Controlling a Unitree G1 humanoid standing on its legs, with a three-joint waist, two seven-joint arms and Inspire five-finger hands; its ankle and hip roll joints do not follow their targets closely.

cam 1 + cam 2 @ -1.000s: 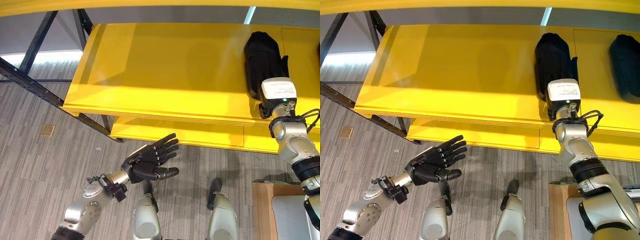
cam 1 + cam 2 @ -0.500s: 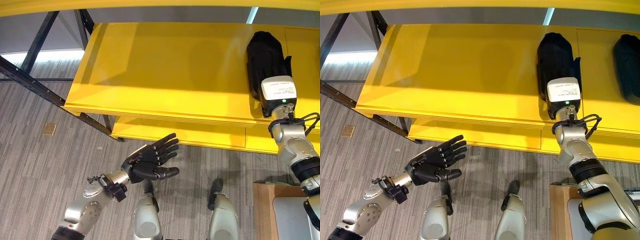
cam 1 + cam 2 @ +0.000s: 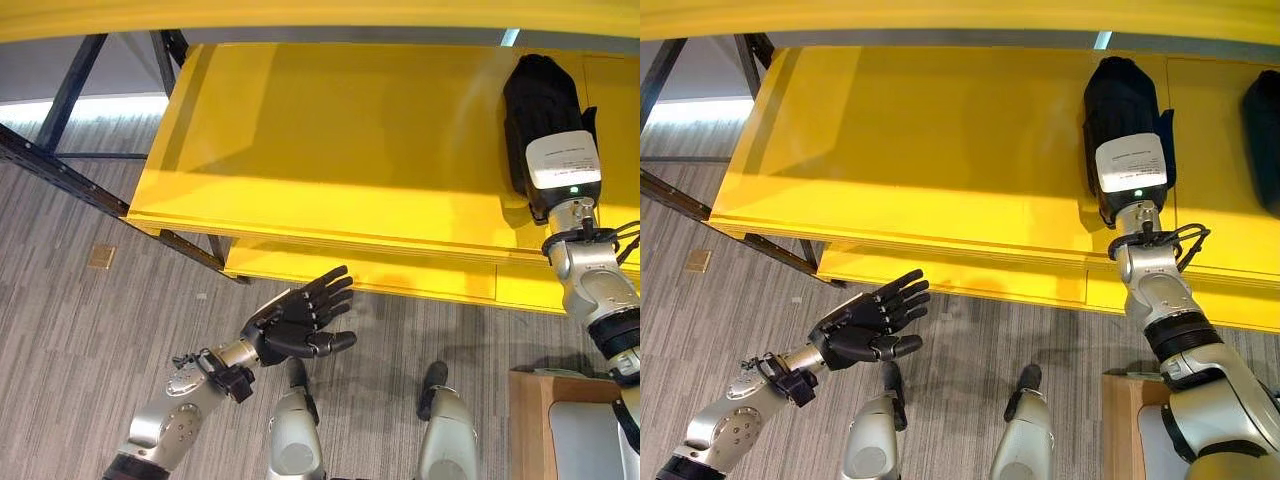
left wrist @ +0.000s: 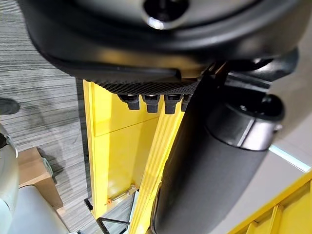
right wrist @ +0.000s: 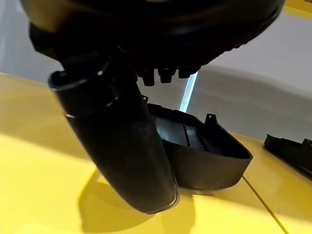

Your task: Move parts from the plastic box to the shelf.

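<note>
On yellow shelf (image 3: 920,140) — two black parts (image 3: 1120,95) (image 3: 1265,130).

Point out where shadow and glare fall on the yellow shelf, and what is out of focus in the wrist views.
Left eye view: a broad shadow darkens the back of the shelf, while its front strip is brightly lit. Right wrist view: the black part casts a dark shadow on the shelf, and the right hand is blurred from closeness. Left wrist view: the left hand is a soft, dark blur.

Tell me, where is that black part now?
The black part lies on the yellow shelf, toward its right side, under the right hand.
</note>
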